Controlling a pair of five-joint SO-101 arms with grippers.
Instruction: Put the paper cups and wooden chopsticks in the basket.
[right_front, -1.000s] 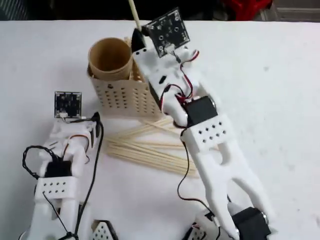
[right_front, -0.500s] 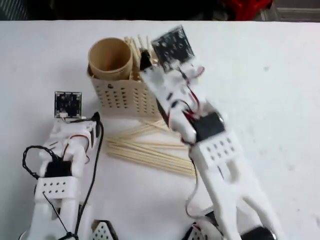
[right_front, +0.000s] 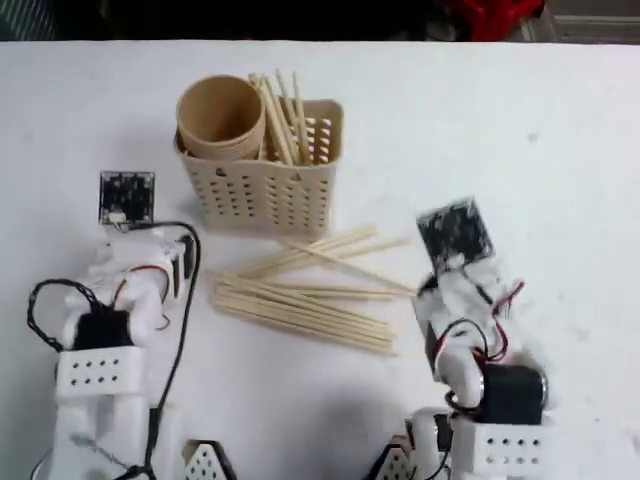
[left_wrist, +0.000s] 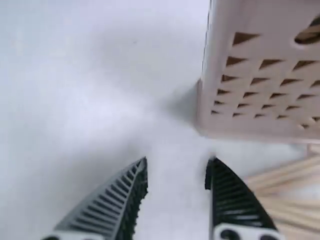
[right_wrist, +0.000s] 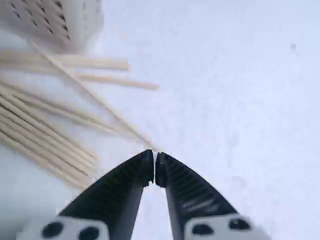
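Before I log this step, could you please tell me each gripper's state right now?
Left gripper: open, empty, beside the basket.
Right gripper: shut, holding nothing, near the loose chopsticks.

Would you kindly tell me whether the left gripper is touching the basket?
Apart. In the left wrist view, bare table separates the open left gripper from the corner of the basket.

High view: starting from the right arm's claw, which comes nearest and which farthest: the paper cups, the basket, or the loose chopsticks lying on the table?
Counting from the right gripper:
1. The loose chopsticks, on the table just beside it, toward the other arm.
2. The basket, beyond the chopsticks, farther up the table.
3. The paper cups, nested in the basket's left end, the far side from this gripper.
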